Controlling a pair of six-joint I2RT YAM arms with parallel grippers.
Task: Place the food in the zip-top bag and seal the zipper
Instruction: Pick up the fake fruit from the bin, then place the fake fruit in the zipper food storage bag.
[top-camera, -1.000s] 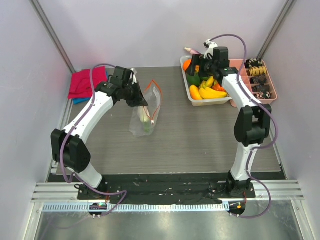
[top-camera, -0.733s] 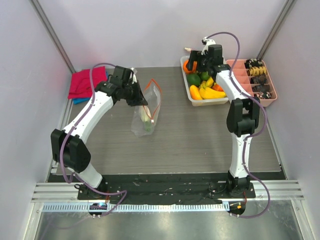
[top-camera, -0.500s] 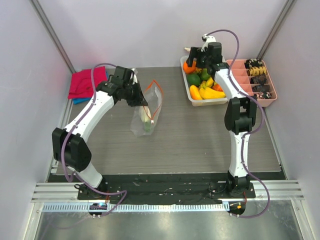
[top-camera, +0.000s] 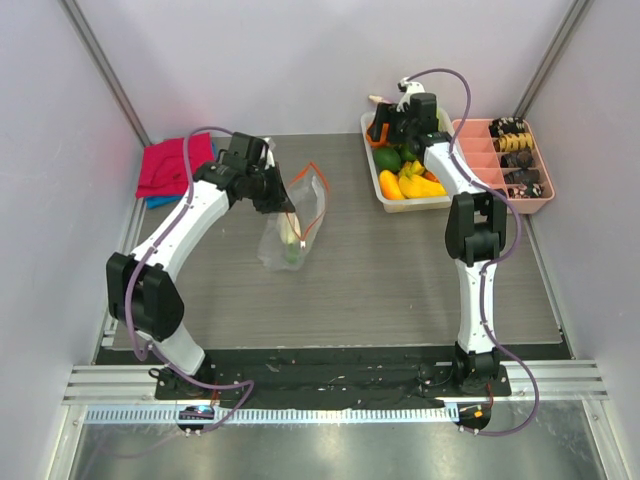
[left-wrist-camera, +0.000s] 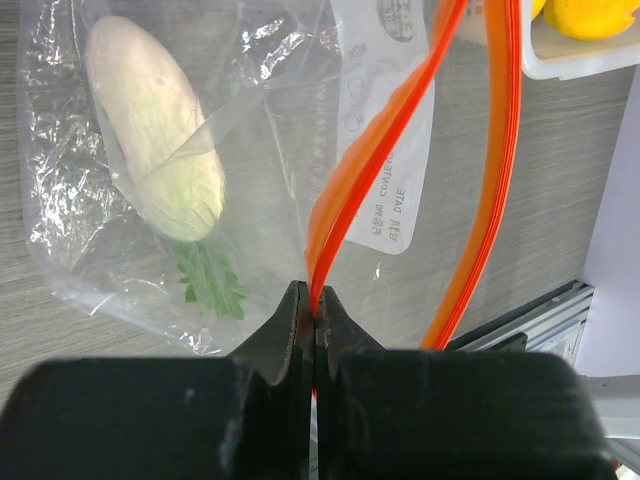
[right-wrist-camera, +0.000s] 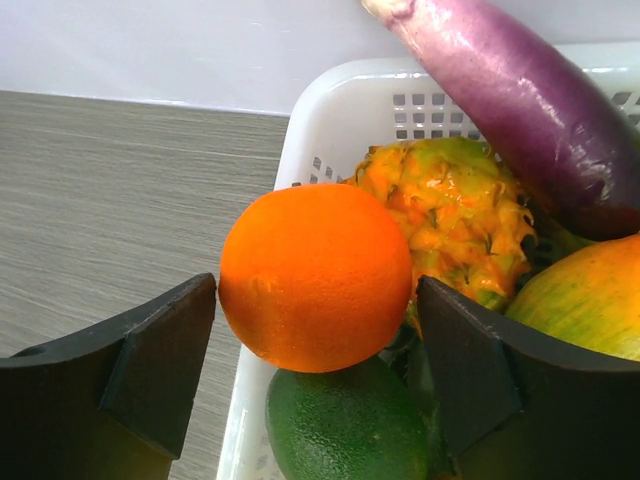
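— What is in the basket (right-wrist-camera: 300, 130)?
— An orange (right-wrist-camera: 315, 275) at one corner, resting on a green fruit (right-wrist-camera: 345, 425). Behind the orange is a spiky orange-and-green piece (right-wrist-camera: 460, 215), and a purple eggplant (right-wrist-camera: 510, 90) leans across the far rim.
— And the bag?
— The bag (top-camera: 293, 225) hangs from the left hand above the tabletop (top-camera: 400, 280), well to the left of the basket in the top view, with its mouth gaping. Inside is a white piece (left-wrist-camera: 155, 130) with green leaves at one end.
— The hands?
— The left hand (left-wrist-camera: 313, 320) is clamped tight on one strip of the zipper (left-wrist-camera: 380, 170); the other strip bows away from it. The right hand (right-wrist-camera: 315, 330) is at the basket's corner, spread wide, one finger on either side of the orange. I cannot tell whether the pads touch it.
— Anything else near the basket?
— A pink tray (top-camera: 484, 140) just to its right holds dark pieces in its compartments. A red cloth (top-camera: 170, 165) lies far to its left, beyond the bag.
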